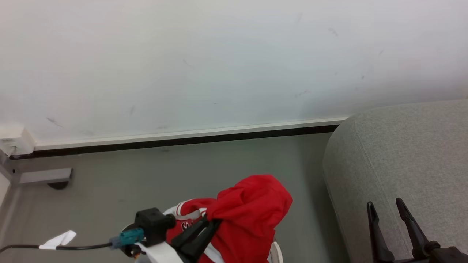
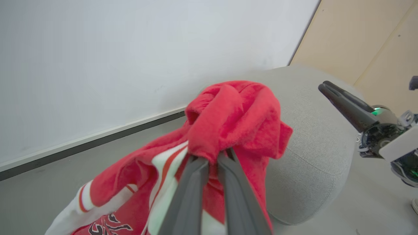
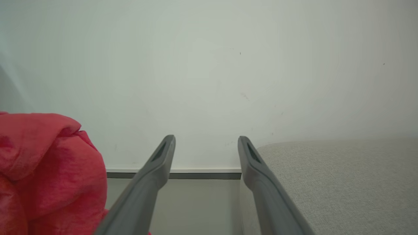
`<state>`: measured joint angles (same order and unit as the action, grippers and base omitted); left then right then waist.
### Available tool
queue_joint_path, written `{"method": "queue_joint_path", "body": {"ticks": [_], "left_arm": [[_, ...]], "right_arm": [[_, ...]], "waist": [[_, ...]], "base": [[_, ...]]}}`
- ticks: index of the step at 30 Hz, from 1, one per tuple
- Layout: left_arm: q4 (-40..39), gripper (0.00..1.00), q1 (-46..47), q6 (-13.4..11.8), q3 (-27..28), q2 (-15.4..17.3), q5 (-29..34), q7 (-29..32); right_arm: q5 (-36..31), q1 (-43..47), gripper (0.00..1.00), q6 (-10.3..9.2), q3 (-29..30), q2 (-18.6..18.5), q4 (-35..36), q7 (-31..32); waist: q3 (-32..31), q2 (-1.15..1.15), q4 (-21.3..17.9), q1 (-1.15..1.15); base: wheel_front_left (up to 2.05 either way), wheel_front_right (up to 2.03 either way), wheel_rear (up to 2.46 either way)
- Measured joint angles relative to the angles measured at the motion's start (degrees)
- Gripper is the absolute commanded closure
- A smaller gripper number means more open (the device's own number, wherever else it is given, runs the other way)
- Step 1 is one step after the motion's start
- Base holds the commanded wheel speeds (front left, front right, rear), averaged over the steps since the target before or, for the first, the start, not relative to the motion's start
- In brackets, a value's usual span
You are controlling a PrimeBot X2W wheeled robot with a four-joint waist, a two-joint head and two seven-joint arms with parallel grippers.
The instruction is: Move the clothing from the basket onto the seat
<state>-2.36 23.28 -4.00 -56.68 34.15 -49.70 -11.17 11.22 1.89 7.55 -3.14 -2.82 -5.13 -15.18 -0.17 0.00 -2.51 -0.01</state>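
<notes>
We count one bundle of red clothing [image 1: 252,212] at 6 o'clock, one grey seat [image 1: 402,157] at 4 o'clock, and two grippers, the left gripper [image 2: 212,157] and the right gripper [image 1: 384,201].

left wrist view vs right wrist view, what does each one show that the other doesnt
Left wrist view: the left end effector shut on the clothing, its white stripes, a beige panel. Right wrist view: the right end effector from behind, fingers plainly apart. Both: the clothing, the grey seat, the white wall, the right end effector.
</notes>
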Motion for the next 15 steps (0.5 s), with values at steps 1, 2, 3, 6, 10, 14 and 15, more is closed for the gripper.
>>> {"method": "queue_joint_path", "body": {"ticks": [1,2,3,6,10,14,15], "left_arm": [[-0.9,1.0,0.0,-0.2,0.1,0.4,0.1,0.0],[-1.9,1.0,0.1,-0.5,0.3,0.8,0.1,0.0],[-2.9,1.0,0.2,-0.8,0.6,1.1,0.2,0.1],[-6.0,1.0,0.7,-1.6,1.5,1.9,0.2,0.3],[-9.3,1.0,1.9,-2.5,2.7,3.3,0.3,1.0],[-11.1,1.0,3.7,-2.7,3.7,4.7,0.9,2.1],[-11.4,1.0,4.2,-2.8,4.0,5.0,1.0,2.4]], "right_arm": [[0.1,0.0,0.0,0.0,0.0,0.0,0.0,0.0],[0.2,0.0,0.0,0.0,-0.1,0.0,0.0,0.0],[0.3,0.1,0.0,0.0,-0.1,0.0,0.0,0.0],[0.5,0.3,0.0,0.01,-0.1,0.0,0.0,0.0],[0.6,0.5,0.0,0.0,-0.4,0.0,0.0,0.0],[-0.2,0.4,0.0,0.0,-2.0,0.0,-0.3,0.0],[-0.5,0.4,0.0,0.01,-2.5,0.0,-0.4,0.0]], "waist": [[-0.1,0.0,-0.1,0.0],[-0.1,0.0,-0.2,0.0],[-0.2,0.0,-0.3,0.0],[-0.2,0.0,-0.6,0.0],[-0.2,0.0,-0.9,0.0],[-0.2,0.0,-1.0,0.0],[-0.2,0.0,-1.1,0.01]], "base": [[0.0,0.0,0.0],[0.0,0.0,0.0],[0.0,0.0,0.0],[0.0,0.0,0.0],[0.0,0.0,0.0],[0.0,0.0,0.0],[0.0,0.0,0.0]]}}
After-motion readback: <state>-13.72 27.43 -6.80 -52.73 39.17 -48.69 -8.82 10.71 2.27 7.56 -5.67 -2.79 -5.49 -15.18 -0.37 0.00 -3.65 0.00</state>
